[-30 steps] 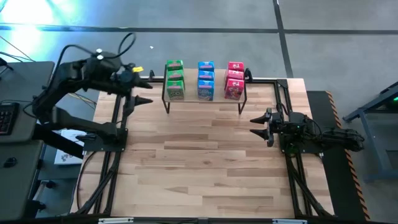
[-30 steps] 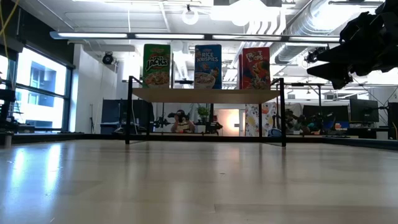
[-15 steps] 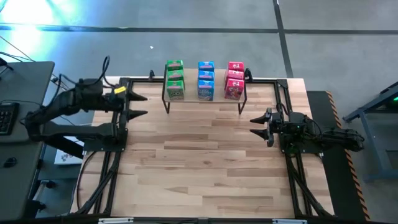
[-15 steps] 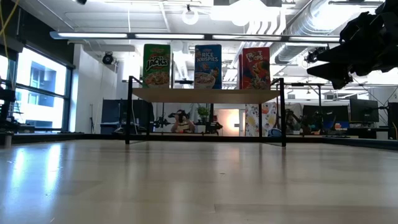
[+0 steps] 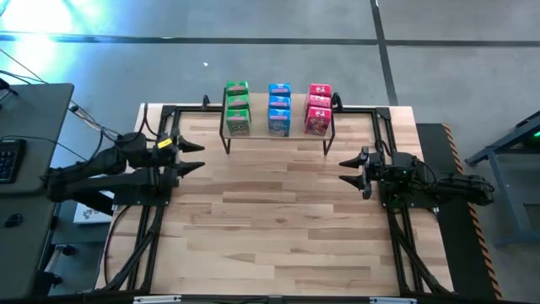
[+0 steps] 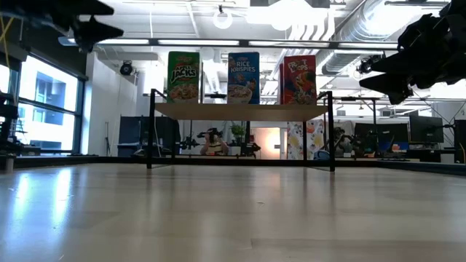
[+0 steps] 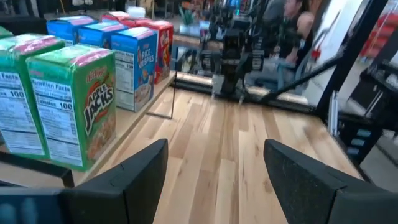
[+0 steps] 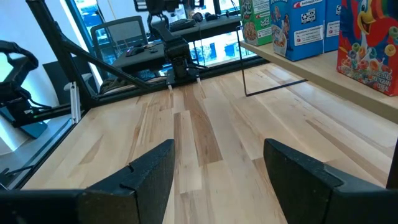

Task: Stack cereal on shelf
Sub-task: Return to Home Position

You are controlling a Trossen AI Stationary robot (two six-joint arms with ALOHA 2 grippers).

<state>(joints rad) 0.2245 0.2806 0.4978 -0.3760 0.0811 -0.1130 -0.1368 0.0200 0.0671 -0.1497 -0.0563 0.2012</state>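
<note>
The shelf (image 6: 240, 110) stands at the table's far middle on thin black legs. On its plank stand three rows of cereal boxes: green (image 5: 238, 110), blue (image 5: 279, 108) and red (image 5: 318, 108). The low view shows the front green (image 6: 183, 76), blue (image 6: 243, 77) and red (image 6: 299, 79) boxes upright. My left gripper (image 5: 196, 156) hangs open over the table's left edge, left of the shelf and nearer than it, pointing level toward the right. My right gripper (image 5: 346, 171) hangs open at the right side, pointing left. Both are clear of the boxes, with nothing between their fingers.
Black frame rails (image 5: 156, 211) run along the table's left and right sides and behind the shelf. Bare wood tabletop (image 5: 270, 219) stretches between the arms and toward the near edge. A desk with a keyboard (image 5: 10, 156) stands off the table's left.
My left gripper has come down from high beside the shelf's left end and drawn back toward the table's near-left, levelling out as the arm folded; it stays open. In the low view it has come into the picture at the top left. The boxes and my right arm have kept still.
</note>
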